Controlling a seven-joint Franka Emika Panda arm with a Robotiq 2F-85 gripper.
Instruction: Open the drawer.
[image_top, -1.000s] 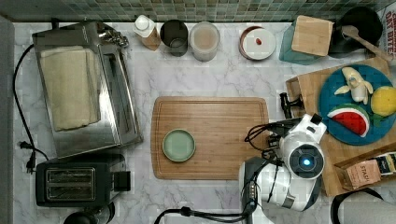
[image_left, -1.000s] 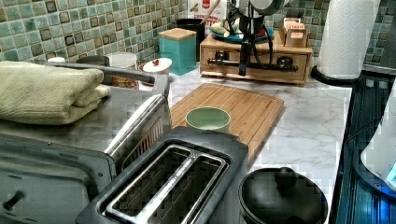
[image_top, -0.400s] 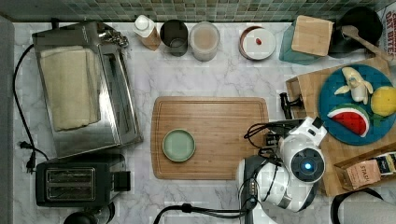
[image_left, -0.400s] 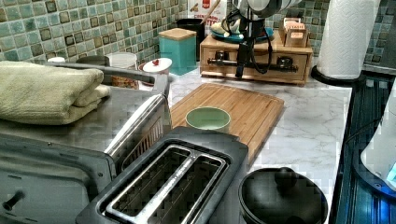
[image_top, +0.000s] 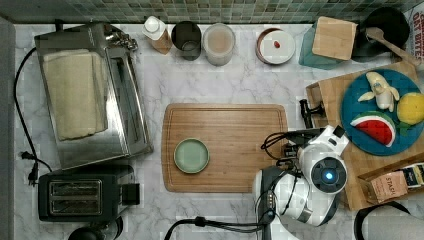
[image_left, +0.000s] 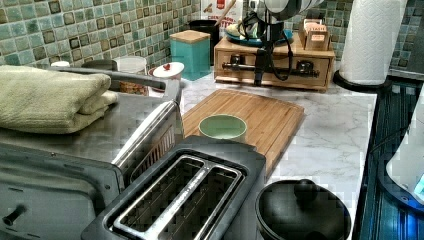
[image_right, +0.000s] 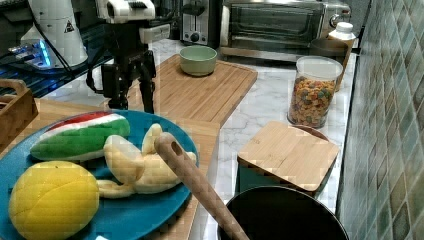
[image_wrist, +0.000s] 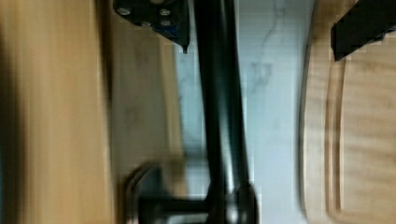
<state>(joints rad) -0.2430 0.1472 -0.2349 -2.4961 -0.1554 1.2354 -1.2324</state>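
Observation:
The drawer (image_left: 316, 76) is the front of the bamboo box in the left view, and it looks flush with the box. Its long black bar handle (image_left: 296, 68) runs across the front. My gripper (image_left: 260, 76) hangs straight down in front of that handle. In the wrist view the handle (image_wrist: 219, 116) passes between the two fingers of the gripper (image_wrist: 260, 46), which is open, with one finger close beside the bar and the other far off. The right view shows the gripper (image_right: 131, 106) with its fingers spread. In the top view the arm hides all but one end of the handle (image_top: 306, 114).
A grooved cutting board (image_top: 225, 145) with a green bowl (image_top: 191, 155) lies right beside the box. A blue plate of fruit (image_top: 385, 120) sits on the box top. A toaster oven (image_top: 90, 95), a toaster (image_top: 80, 192) and jars stand further off.
The arm has come down slightly. The drawer front has not visibly moved.

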